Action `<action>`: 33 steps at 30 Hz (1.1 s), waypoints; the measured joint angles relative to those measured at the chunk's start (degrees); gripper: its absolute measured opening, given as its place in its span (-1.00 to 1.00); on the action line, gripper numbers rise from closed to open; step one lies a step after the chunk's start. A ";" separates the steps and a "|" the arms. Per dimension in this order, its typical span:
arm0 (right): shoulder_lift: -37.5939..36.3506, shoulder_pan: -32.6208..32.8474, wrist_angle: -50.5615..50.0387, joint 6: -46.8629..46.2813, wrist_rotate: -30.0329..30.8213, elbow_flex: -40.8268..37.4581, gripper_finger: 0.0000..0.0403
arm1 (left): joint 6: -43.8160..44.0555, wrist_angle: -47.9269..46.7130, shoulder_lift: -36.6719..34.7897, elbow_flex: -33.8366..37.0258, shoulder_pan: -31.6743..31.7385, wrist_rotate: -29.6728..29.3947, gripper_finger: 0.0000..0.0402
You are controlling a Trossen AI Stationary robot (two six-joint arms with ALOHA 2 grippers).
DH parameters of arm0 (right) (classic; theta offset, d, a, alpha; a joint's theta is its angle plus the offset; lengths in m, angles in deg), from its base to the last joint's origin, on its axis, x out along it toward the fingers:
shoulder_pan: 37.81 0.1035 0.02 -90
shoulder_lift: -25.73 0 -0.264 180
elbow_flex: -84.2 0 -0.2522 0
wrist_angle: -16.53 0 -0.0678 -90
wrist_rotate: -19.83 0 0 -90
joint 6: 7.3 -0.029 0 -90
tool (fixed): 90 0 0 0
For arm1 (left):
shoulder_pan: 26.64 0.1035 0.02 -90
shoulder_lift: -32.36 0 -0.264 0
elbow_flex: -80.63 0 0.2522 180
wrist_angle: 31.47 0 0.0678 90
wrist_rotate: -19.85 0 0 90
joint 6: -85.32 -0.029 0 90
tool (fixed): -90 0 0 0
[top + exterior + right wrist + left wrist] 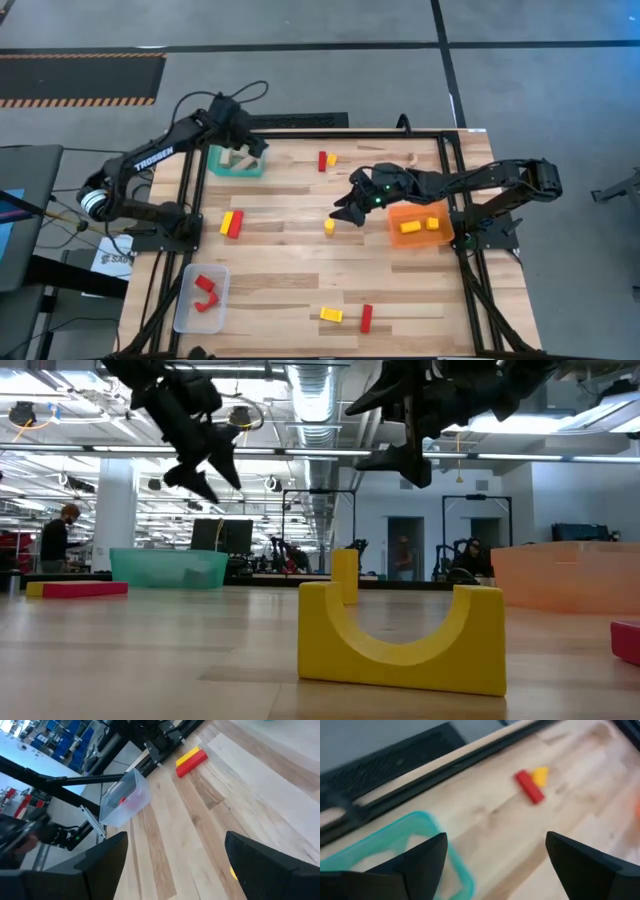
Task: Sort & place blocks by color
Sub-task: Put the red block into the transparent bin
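Observation:
My left gripper point(256, 150) hangs open over the teal tray point(222, 168), which holds pale wood blocks point(238, 158); nothing is between its fingers point(495, 845). My right gripper point(348, 207) stands open above the table's middle, just far of a small yellow block point(329, 226), and holds nothing point(175, 845). A red and a yellow block point(326, 160) lie side by side near the far edge. Another red-and-yellow pair point(232, 223) lies toward the left. A yellow block point(331, 315) and a red block point(366, 318) lie near the front edge.
The orange tray point(400, 214) at the right holds yellow blocks point(420, 227). A clear tray point(184, 312) at the near left holds red blocks point(206, 291). A black frame point(350, 130) borders the table. A yellow arch block point(400, 635) stands close to the low camera.

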 joint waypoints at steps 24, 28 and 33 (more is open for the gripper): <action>0.90 1.68 -9.49 2.03 3.15 -0.02 0.68 | -14.32 -6.69 -0.97 1.88 -34.50 -6.92 0.34; 1.07 1.57 -9.30 8.32 3.23 -0.02 0.68 | -11.54 -11.48 -0.97 3.18 -35.18 -10.42 0.34; 1.07 1.33 -6.71 10.50 3.19 -0.02 0.70 | 3.43 -16.24 -0.97 4.97 -34.62 -16.45 0.34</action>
